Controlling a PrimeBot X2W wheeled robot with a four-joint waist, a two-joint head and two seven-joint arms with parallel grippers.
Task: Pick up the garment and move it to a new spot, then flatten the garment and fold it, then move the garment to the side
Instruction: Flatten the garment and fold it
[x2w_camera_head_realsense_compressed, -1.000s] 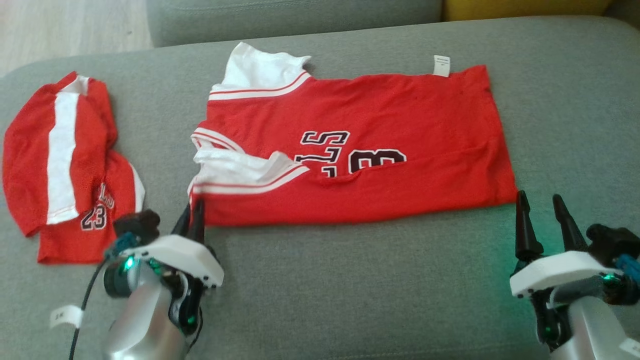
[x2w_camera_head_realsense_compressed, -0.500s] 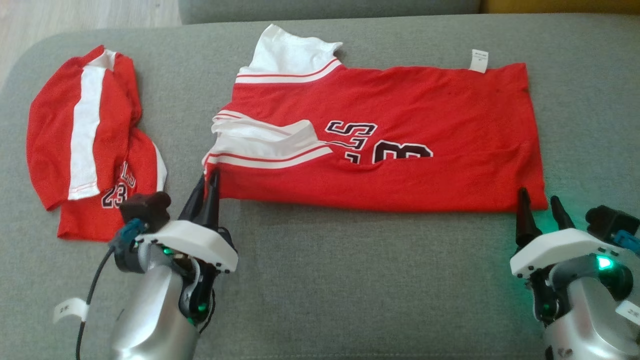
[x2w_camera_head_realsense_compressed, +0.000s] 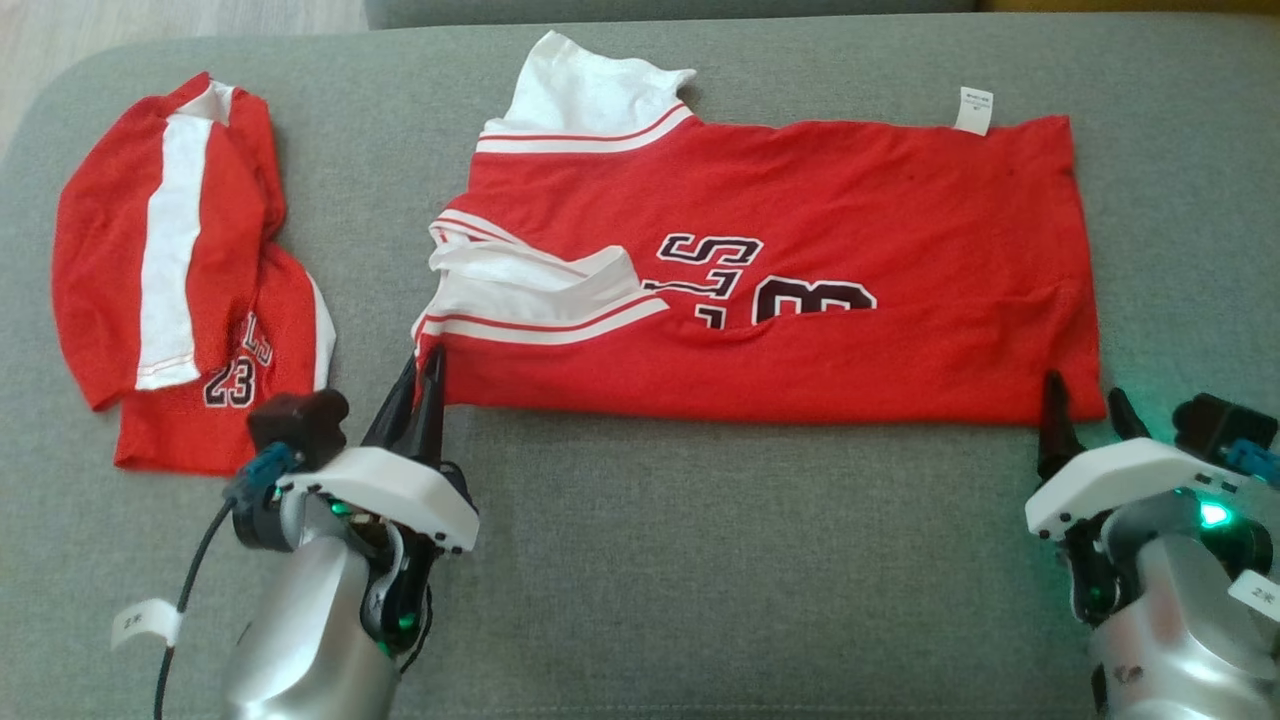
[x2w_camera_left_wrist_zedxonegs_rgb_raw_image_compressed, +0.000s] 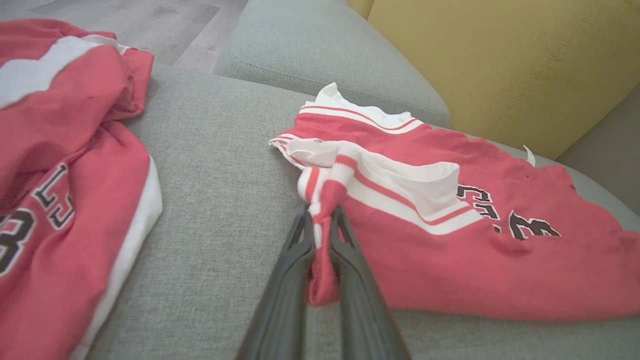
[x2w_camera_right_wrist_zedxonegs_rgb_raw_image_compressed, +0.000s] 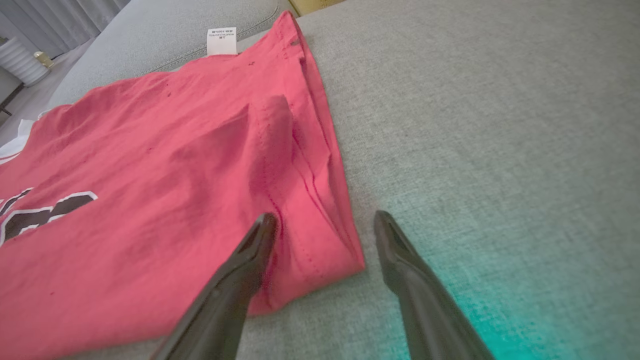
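Fingers of my left gripper pinch the near left corner of the jersey; my right gripper stands open around the near right corner. The jersey lies flat on the sofa, half folded I think; further folding and moving aside remain.

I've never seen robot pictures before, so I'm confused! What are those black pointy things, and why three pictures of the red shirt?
Those are the robot's fingers. Each of its two arms ends in a gripper, a two-fingered pincher. One picture comes from a camera on its head, looking down; the other two come from cameras on its wrists, looking along the fingers. On the grey sofa cushion lies a red jersey with white sleeves, and to the robot's left a second red garment numbered 23. The left gripper is pinched shut on the jersey's near corner by the sleeve. The right gripper is open, its fingers either side of the other near corner, holding nothing.
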